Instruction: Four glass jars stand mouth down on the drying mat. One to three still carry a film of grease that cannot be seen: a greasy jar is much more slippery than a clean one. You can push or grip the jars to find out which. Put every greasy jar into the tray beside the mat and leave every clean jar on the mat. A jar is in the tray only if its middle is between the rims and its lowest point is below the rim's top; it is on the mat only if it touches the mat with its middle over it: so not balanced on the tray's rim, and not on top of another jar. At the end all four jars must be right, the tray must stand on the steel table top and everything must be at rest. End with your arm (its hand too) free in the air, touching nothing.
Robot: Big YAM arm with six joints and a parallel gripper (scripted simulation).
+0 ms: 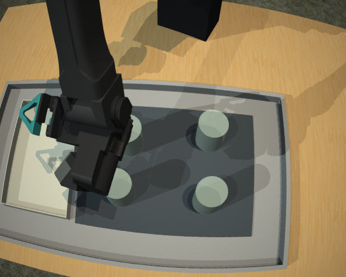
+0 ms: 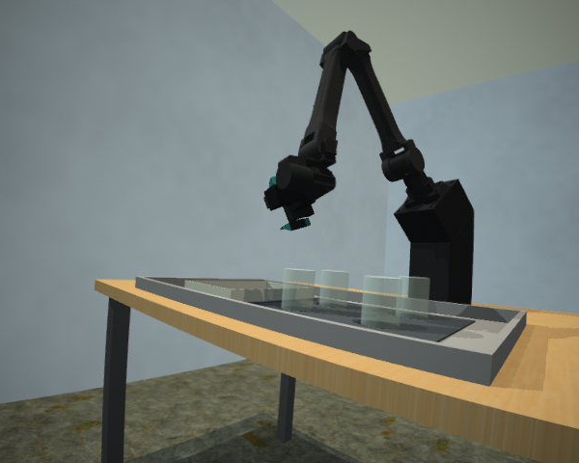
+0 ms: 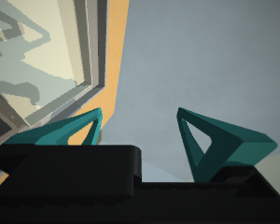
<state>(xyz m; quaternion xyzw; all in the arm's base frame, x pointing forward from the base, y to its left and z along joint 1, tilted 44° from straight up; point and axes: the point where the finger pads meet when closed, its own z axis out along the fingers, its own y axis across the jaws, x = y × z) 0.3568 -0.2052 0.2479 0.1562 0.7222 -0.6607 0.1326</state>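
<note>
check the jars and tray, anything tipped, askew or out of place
Nothing stands out. All four jars stand upright on the mat, apart from one another; the tray holds no jar, and the open gripper hangs well above.

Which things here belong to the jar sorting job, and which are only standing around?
Job: four jars, all on the mat; the tray; the open hand, holding nothing.

Not part of it: wooden table, grey surround, arm base.

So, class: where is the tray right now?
In the top view the tray sits at the left, beside the drying mat, under the open gripper.
</note>
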